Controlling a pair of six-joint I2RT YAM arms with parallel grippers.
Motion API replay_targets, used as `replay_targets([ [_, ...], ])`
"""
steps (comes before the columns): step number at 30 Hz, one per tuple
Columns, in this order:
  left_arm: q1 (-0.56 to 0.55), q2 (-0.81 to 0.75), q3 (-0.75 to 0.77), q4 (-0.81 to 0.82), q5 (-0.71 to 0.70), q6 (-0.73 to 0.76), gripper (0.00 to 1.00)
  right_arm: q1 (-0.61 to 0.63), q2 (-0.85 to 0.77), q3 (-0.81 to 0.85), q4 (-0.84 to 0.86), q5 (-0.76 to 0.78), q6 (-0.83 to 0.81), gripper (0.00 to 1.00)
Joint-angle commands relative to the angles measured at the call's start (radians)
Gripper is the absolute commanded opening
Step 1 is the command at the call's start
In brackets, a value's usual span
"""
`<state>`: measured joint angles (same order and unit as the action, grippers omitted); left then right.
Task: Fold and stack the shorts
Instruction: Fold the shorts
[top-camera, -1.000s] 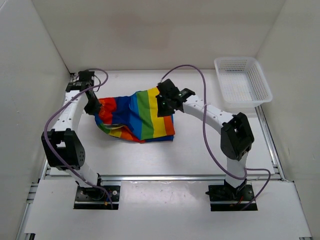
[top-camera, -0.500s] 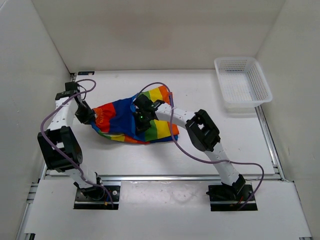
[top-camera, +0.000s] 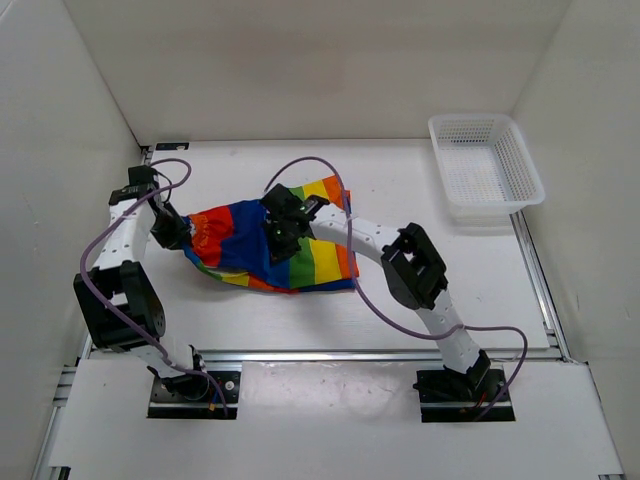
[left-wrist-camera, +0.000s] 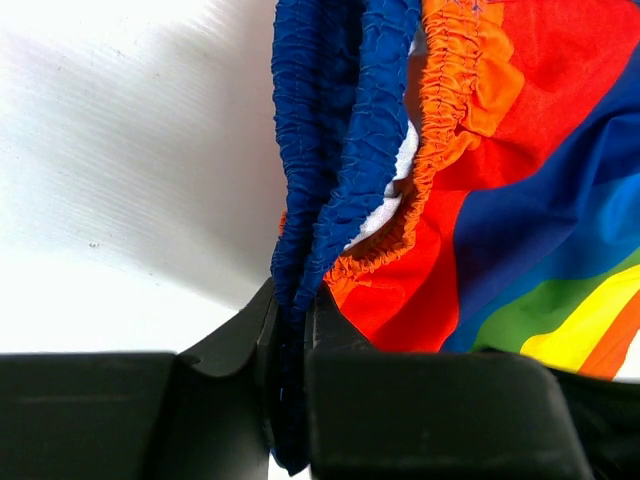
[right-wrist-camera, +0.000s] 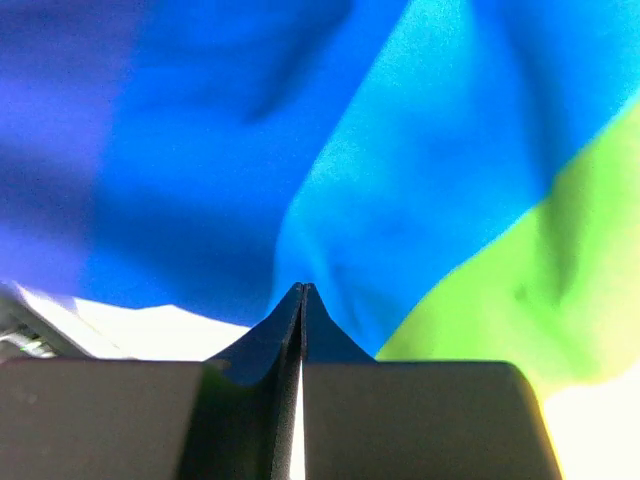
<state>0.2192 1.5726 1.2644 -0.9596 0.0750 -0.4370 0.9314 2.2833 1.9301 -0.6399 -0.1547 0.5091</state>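
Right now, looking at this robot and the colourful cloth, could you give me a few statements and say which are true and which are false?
1. The left gripper pinches the blue elastic waistband of the shorts. True.
2. The shorts lie inside the white basket. False: they lie on the table, apart from the basket.
3. The right gripper has its fingers spread wide. False: they are shut, at the blue and green stripes.
4. The basket stands at the table's far right corner. True.
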Motion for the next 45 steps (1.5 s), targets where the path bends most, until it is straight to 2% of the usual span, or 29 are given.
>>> replay_targets([
  [1, -0.004, -0.066, -0.010, 0.016, 0.023, -0.003, 0.10, -0.003, -0.088, 0.076, -0.009, -0.003, -0.012, 0.00],
  [10, -0.004, -0.075, -0.020, 0.016, 0.023, -0.003, 0.10, 0.061, 0.097, 0.107, 0.023, -0.143, 0.008, 0.00],
  [14, -0.004, -0.075, -0.020, 0.016, 0.023, -0.003, 0.10, 0.072, 0.154, 0.072, 0.023, -0.154, 0.008, 0.00],
  [19, -0.004, -0.095, 0.006, 0.006, 0.035, -0.012, 0.10, 0.072, 0.145, 0.101, -0.015, -0.074, -0.004, 0.00],
  [22, -0.004, -0.106, 0.042, -0.019, 0.045, -0.012, 0.10, 0.072, 0.075, 0.101, -0.037, -0.017, -0.014, 0.00],
  [25, -0.029, -0.118, 0.088, -0.033, 0.036, -0.012, 0.10, 0.050, -0.061, 0.077, -0.049, 0.064, -0.023, 0.00],
  [29, -0.072, -0.140, 0.173, -0.082, 0.002, 0.011, 0.10, -0.018, -0.236, -0.064, -0.040, 0.165, -0.012, 0.00],
  [31, -0.081, -0.140, 0.236, -0.106, 0.002, 0.043, 0.10, -0.057, -0.342, -0.203, -0.015, 0.188, 0.003, 0.06],
  [35, -0.130, -0.118, 0.341, -0.148, 0.011, 0.083, 0.10, -0.207, -0.447, -0.423, 0.046, 0.129, 0.029, 0.45],
  [36, -0.144, -0.109, 0.360, -0.163, 0.011, 0.093, 0.10, -0.230, -0.447, -0.451, 0.058, 0.100, 0.029, 0.48],
  [39, -0.211, -0.098, 0.417, -0.174, -0.024, 0.093, 0.10, -0.278, -0.404, -0.500, 0.092, 0.008, 0.029, 0.52],
  [45, -0.397, -0.036, 0.530, -0.220, -0.156, 0.066, 0.10, -0.290, -0.295, -0.471, 0.146, -0.040, 0.048, 0.52],
])
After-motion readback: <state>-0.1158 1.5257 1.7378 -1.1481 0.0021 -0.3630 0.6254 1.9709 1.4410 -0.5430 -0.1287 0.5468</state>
